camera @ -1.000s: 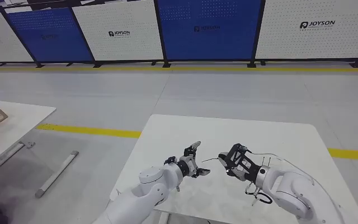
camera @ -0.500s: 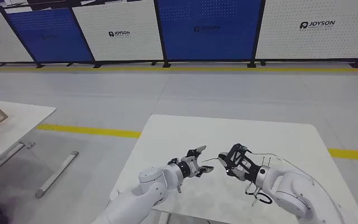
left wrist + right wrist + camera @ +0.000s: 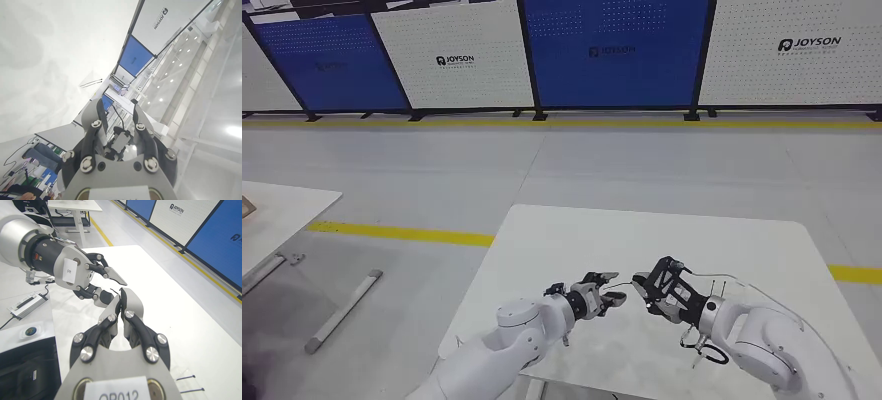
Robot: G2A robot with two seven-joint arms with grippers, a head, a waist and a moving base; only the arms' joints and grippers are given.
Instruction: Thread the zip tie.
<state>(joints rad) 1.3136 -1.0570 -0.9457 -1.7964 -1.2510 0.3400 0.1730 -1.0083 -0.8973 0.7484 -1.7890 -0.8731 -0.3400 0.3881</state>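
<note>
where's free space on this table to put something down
The far half of the table, beyond both grippers, is bare. Crowded where left gripper and right gripper meet at the zip tie; spare ties lie by the right arm.

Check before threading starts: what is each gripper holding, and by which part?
The right gripper is shut on the black zip tie, one free end jutting toward the open left gripper, which holds nothing. Which end is pinched cannot be told.

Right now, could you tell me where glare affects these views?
Left wrist view: ceiling lamps glare beyond the left tool. Right wrist view: even light, zip tie dark against the white table. Top view: no glare.
</note>
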